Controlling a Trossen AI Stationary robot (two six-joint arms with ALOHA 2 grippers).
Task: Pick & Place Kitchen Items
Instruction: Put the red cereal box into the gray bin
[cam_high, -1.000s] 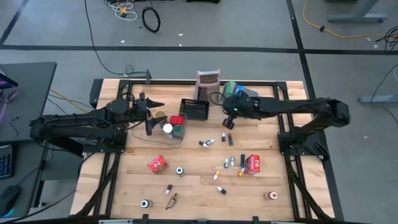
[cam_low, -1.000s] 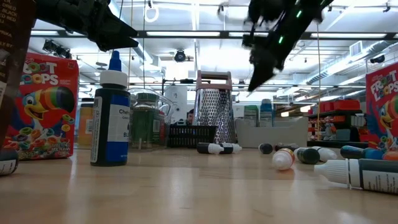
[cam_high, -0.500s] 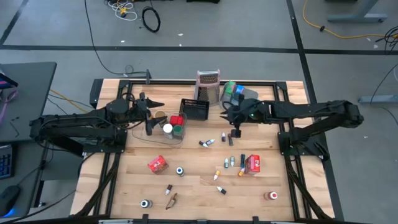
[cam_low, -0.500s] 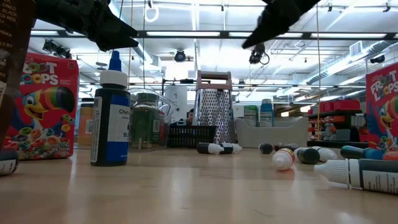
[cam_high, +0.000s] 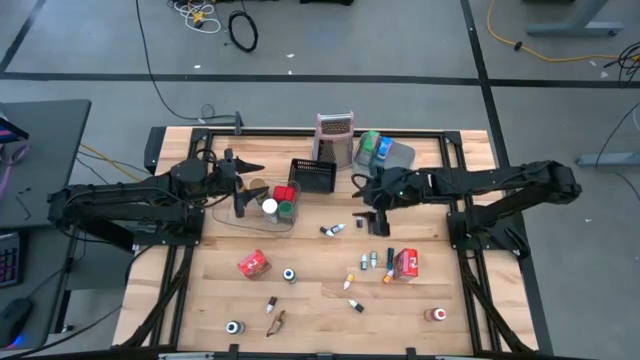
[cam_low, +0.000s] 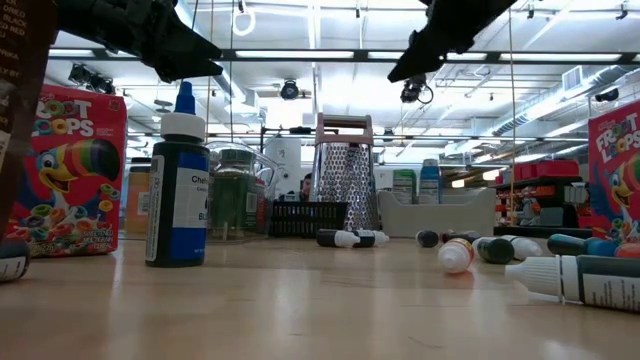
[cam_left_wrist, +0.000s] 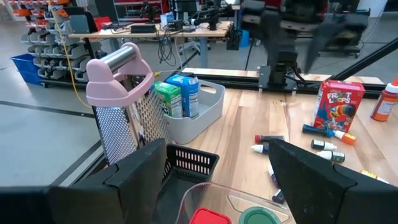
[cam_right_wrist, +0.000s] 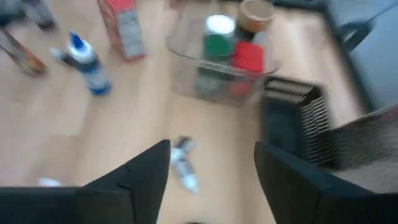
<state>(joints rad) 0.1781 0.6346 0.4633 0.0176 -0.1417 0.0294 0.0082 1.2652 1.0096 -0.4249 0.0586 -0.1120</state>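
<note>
My left gripper hovers open over the clear tub, which holds white, red and green jars; the red lid and the green lid lie below its fingers. My right gripper hangs open and empty above the table's middle, over small capped bottles; one bottle lies on the wood below it. Red packets stand upright on the table. Green and blue packets stand in the grey tray.
The silvery grater and the black mesh basket stand at the back. Bottles lie scattered on the near half, with jars near the front edge. A blue-capped bottle stands close in the low view.
My right gripper has drawn away from the grey tray toward the table's near edge and has risen, going from well inside the low view to its top edge. The tray, covered by the arm before, now shows. My left arm has kept still.
</note>
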